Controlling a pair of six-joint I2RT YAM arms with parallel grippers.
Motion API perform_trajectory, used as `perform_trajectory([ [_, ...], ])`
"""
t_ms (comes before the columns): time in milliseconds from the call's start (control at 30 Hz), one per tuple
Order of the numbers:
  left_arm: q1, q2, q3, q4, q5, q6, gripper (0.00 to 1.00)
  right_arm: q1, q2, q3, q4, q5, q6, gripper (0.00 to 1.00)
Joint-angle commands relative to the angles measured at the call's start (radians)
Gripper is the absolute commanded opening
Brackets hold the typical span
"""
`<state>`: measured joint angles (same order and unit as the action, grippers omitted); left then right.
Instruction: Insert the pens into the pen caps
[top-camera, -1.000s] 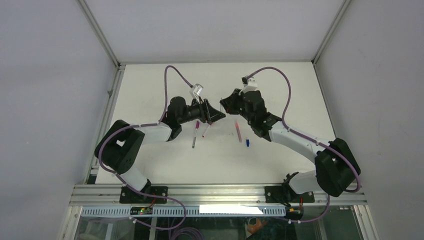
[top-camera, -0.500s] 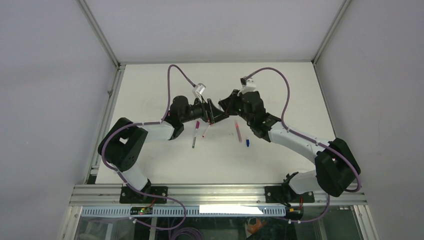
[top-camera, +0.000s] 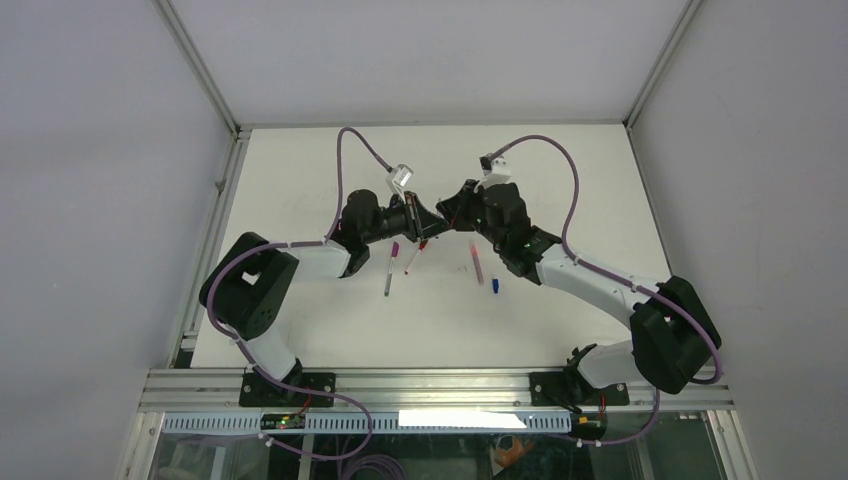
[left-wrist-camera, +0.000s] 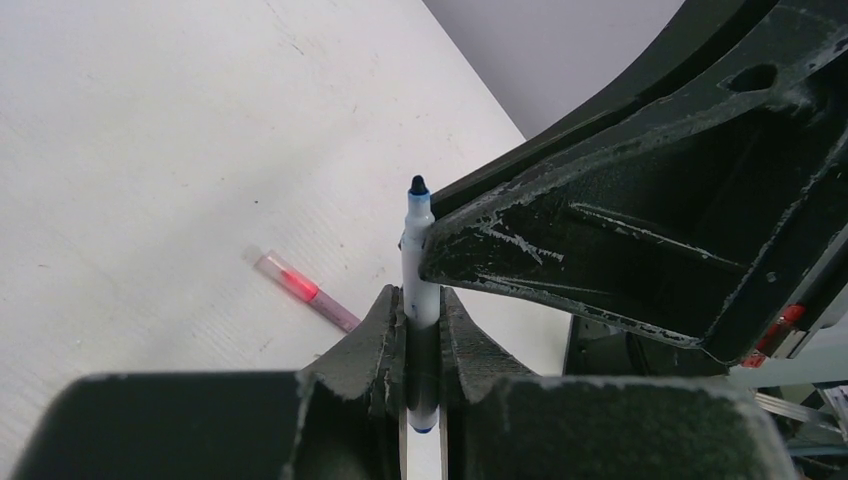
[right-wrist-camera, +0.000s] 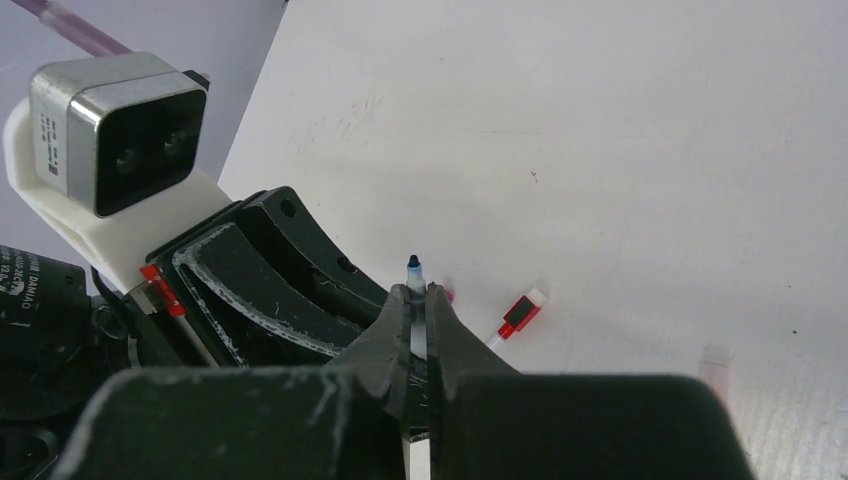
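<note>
Both sets of jaws on one pen (left-wrist-camera: 416, 285), lower barrel hidden.

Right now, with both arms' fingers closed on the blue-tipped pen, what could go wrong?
1. The left fingers and right fingers pinch the same thin pen; uneven arm motion could bend it or twist it loose.
2. The grips sit very close together, so one releasing might tilt the pen, spoiling alignment with the blue cap lying on the table.
</note>
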<state>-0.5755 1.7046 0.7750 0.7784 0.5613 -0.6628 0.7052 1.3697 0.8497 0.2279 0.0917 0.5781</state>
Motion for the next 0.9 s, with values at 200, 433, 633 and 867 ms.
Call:
perform_trajectory([
  [200, -0.010, -0.070, 0.028, -0.248, 0.007, 0.168, 0.00, -0.006, -0.084, 0.018, -0.076, 0.072, -0.068, 0.42],
  [433, -0.013, -0.230, -0.005, -0.671, -0.150, 0.402, 0.00, -0.044, -0.186, 0.035, -0.600, 0.167, -0.096, 0.65],
  [633, -0.024, -0.309, -0.019, -0.811, -0.213, 0.478, 0.00, -0.044, -0.097, -0.007, -0.831, 0.148, -0.003, 0.53],
  [867, -0.035, -0.332, -0.016, -0.843, -0.230, 0.491, 0.00, -0.044, 0.001, -0.033, -0.828, 0.184, 0.015, 0.49],
])
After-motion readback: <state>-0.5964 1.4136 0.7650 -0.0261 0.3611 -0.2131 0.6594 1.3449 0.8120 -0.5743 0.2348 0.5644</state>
